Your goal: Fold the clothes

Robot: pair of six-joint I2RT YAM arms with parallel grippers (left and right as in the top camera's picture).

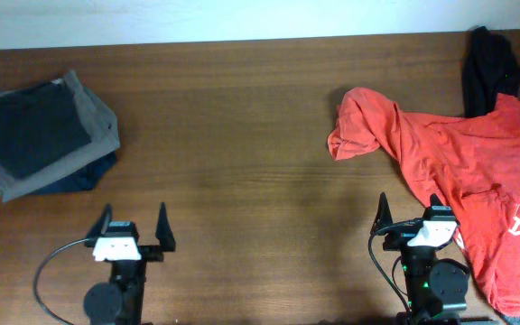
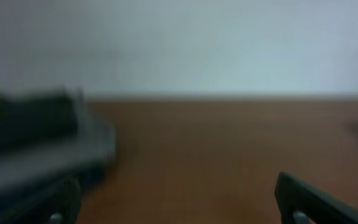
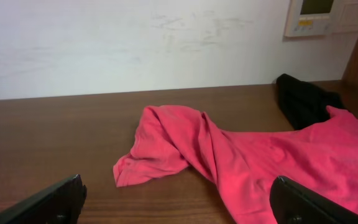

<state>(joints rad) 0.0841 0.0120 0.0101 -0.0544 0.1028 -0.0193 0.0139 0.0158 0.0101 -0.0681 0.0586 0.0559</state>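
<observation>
Both arms are at my edge of the table [image 1: 242, 117], and only the left one is moving. The left end effector [image 1: 135, 217] has its jaws spread wide with nothing between them, and the right end effector [image 1: 409, 212] is just as wide and just as empty. One of the right fingers seems to sit over the hem of the red shirt [image 1: 477, 162], though I cannot tell whether it touches the cloth.

The shirt lies crumpled on the right side of the table. Its bunched sleeve [image 1: 355, 126] is thrown toward the middle, and the body runs off toward the right edge. A black garment [image 1: 490, 59] is heaped behind it at the far right. Far left, well apart from both, is the folded stack [image 1: 43, 135], which I take to be the finished pile, kept out of the working area.

The left wrist view is too blurred to add much beyond that stack. I judge the shirt is next: it needs pulling to the centre and flattening first, and the right arm is parked right beside it for that.
</observation>
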